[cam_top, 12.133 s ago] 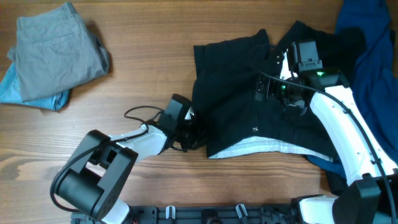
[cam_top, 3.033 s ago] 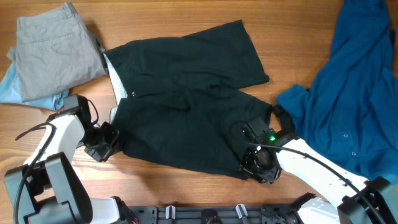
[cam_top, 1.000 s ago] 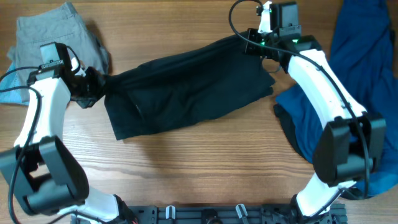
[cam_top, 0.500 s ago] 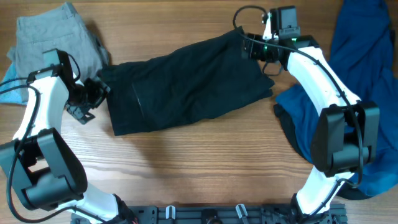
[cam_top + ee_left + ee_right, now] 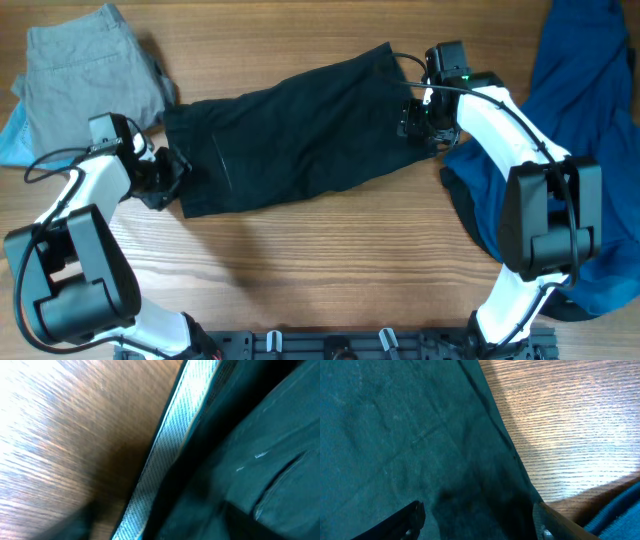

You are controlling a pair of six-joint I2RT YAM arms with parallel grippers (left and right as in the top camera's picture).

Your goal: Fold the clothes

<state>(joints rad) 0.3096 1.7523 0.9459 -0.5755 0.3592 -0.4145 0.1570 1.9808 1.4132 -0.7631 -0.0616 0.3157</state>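
The black shorts (image 5: 300, 130) lie folded in half as a long band across the middle of the wooden table. My left gripper (image 5: 168, 180) is at their lower left corner; the left wrist view shows the whitish waistband lining (image 5: 170, 450) and black cloth (image 5: 260, 435) very close, with no finger across them, so it looks open. My right gripper (image 5: 420, 118) is over the shorts' right end. In the right wrist view its fingers (image 5: 480, 517) are spread wide above the black cloth (image 5: 410, 435), holding nothing. The button is hidden.
Grey folded trousers (image 5: 90, 80) lie at the far left on a pale blue item (image 5: 20, 145). A rumpled deep-blue garment (image 5: 580, 130) fills the right side, close to the right arm, and shows in the right wrist view (image 5: 620, 520). Bare wood (image 5: 330, 260) runs along the front.
My left gripper has moved left to the shorts' lower left corner. My right gripper has come down onto the shorts' right end. The shorts have not moved.
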